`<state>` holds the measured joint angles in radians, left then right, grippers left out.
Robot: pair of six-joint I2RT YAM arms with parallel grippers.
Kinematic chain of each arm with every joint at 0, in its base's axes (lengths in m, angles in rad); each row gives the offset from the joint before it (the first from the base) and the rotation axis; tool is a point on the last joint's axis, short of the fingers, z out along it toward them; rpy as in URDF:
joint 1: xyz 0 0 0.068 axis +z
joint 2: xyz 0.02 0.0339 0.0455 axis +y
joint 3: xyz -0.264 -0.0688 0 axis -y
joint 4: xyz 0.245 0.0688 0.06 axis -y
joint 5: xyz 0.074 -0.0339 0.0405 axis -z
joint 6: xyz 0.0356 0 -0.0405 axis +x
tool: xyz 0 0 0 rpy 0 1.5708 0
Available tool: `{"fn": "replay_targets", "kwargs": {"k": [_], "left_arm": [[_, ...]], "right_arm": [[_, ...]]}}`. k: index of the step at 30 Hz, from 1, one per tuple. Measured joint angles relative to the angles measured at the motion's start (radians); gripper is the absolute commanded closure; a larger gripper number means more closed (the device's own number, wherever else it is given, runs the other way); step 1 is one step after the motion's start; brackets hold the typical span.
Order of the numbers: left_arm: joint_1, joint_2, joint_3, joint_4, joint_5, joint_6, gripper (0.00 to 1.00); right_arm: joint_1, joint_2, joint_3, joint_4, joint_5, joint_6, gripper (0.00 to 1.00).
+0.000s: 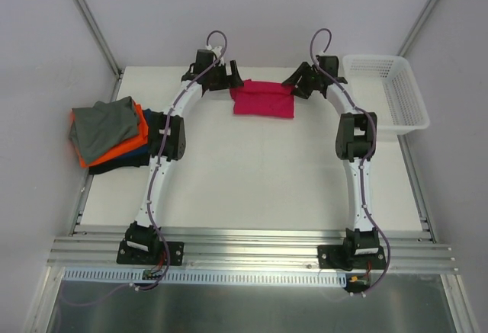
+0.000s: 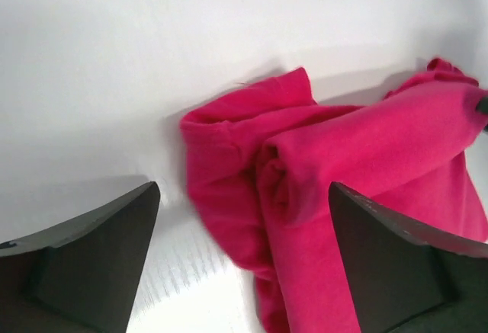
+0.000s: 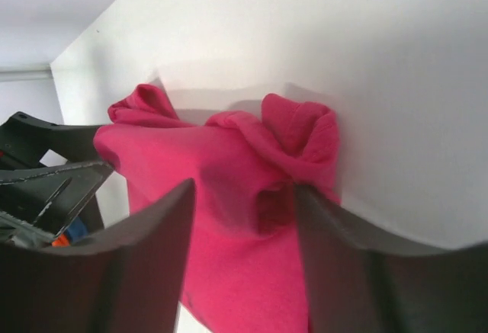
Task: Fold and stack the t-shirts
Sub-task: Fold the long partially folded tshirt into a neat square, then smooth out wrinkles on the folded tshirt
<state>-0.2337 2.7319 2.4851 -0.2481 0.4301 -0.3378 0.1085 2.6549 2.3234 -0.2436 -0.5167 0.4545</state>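
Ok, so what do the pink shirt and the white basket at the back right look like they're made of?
Pink shirt: soft knit cloth, likely cotton jersey, matte; it slumps into rounded rolls and creases with no shine. White basket: seemingly rigid moulded plastic, smooth-looking; its walls are an open grid lattice with straight, even edges.

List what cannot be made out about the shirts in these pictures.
- Top view: the left gripper and the right gripper cover the far corners of the bright magenta-pink cloth shirt.
- Top view: the grey cloth shirt hides most of the orange shirt and the dark navy shirt below it, so their number and folds are unclear.
- Right wrist view: cloth fills the gripper gap, so whether it is gripped is unclear.
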Motion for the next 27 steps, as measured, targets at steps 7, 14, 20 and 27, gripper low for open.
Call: {"fn": "replay_targets", "kwargs": {"k": [7,14,20,27], "left_arm": [[-0.006,-0.084,-0.056,-0.013,-0.112,0.043,0.01],[-0.03,-0.34,-0.238,-0.071,-0.146,0.062,0.01],[-0.047,-0.505,-0.311,-0.093,-0.14,0.064,0.04],[-0.049,-0.531,-0.402,-0.111,-0.065,0.061,0.1]], "right_arm": [[-0.016,-0.073,-0.062,-0.002,0.027,-0.004,0.35],[-0.021,-0.317,-0.196,-0.029,0.034,-0.019,0.39],[0.005,-0.439,-0.23,-0.023,0.029,-0.015,0.39],[0.066,-0.335,-0.214,-0.022,0.021,0.024,0.39]]}}
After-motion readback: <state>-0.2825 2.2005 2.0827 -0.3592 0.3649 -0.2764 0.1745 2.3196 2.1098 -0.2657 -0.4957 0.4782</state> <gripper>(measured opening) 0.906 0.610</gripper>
